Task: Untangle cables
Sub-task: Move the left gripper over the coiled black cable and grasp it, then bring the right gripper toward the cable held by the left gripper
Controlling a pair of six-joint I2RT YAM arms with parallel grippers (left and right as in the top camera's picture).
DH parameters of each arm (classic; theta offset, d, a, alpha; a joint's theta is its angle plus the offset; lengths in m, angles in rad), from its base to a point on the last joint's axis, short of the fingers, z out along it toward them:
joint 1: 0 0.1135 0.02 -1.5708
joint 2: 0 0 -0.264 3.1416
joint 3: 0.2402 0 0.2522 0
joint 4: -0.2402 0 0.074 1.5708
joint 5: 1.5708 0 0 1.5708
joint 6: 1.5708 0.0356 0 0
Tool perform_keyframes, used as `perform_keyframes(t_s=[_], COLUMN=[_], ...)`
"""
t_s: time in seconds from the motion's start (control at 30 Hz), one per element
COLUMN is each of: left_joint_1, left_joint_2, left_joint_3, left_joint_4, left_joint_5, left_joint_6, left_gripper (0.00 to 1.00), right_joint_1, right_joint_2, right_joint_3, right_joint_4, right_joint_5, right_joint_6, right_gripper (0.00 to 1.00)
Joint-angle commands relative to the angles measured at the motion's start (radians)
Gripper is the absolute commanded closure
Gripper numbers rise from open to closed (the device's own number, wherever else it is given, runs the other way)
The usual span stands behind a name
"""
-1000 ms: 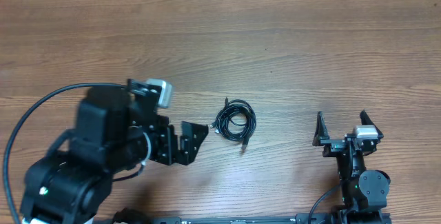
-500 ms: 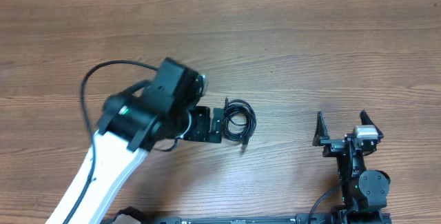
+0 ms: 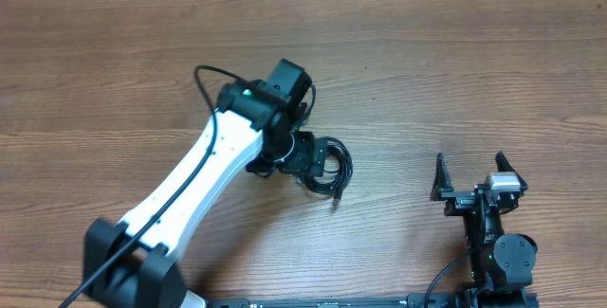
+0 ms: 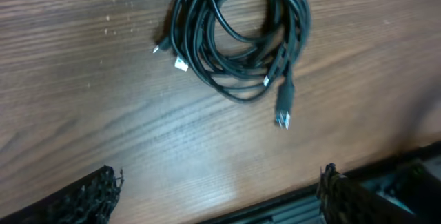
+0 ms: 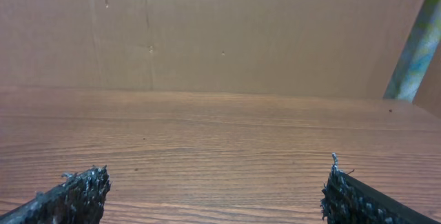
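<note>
The cables [image 4: 241, 38] lie as one loose coil of thin black cords on the wooden table [image 3: 427, 62], a little left of its middle, touching neither gripper. One longer plug [image 4: 284, 110] sticks out of the coil's near side, and two small metal-tipped ends [image 4: 180, 64] poke out at its other side. The left gripper [image 4: 220, 193] hangs above the table just short of the coil, its jaws spread wide with only bare wood between the two dark fingertips [image 4: 83, 196]; it holds nothing. From overhead the left arm [image 3: 204, 180] reaches in from the near left corner, and its wrist covers the coil's left part, so the fingers themselves cannot be seen there. In the left wrist view the top of the coil is cut off by the frame's edge, and the strands overlap so much that their number cannot be told. The right gripper [image 3: 471, 177] rests well apart to the right, near the table's front edge, its jaws also wide open and empty. Its own camera shows only the tips of its fingers [image 5: 76, 193] at the lower corners, bare table, a plain brown wall [image 5: 241, 31] behind, and a blurred greenish strip [image 5: 413, 45] at the right edge that is hard to make out.
</note>
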Motion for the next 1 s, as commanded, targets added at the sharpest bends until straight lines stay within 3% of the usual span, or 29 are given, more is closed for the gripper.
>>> perform_keyframes(t_s=[0.0, 0.33, 0.7, 0.97], left_joint_1=[-0.004, -0.004, -0.003, -0.004], left_joint_2=[0.065, 0.215, 0.224, 0.224], left_joint_3=[0.016, 0.016, 0.015, 0.015], left_joint_4=[0.016, 0.028, 0.127, 0.137], left_joint_5=[-0.039, -0.007, 0.132, 0.114], left_joint_6=[0.025, 0.024, 0.024, 0.019], left_gripper=[0.12, 0.09, 0.07, 0.04], right_joint_1=[0.002, 0.002, 0.002, 0.002], right_joint_2=[-0.010, -0.010, -0.010, -0.010], right_joint_3=[-0.011, -0.011, -0.011, -0.011], right_joint_4=[0.005, 0.005, 0.005, 0.017], right_joint_5=[-0.001, -0.001, -0.001, -0.046], right_joint_6=[-0.001, -0.001, -0.001, 0.019], right_gripper=[0.00, 0.00, 0.00, 0.00])
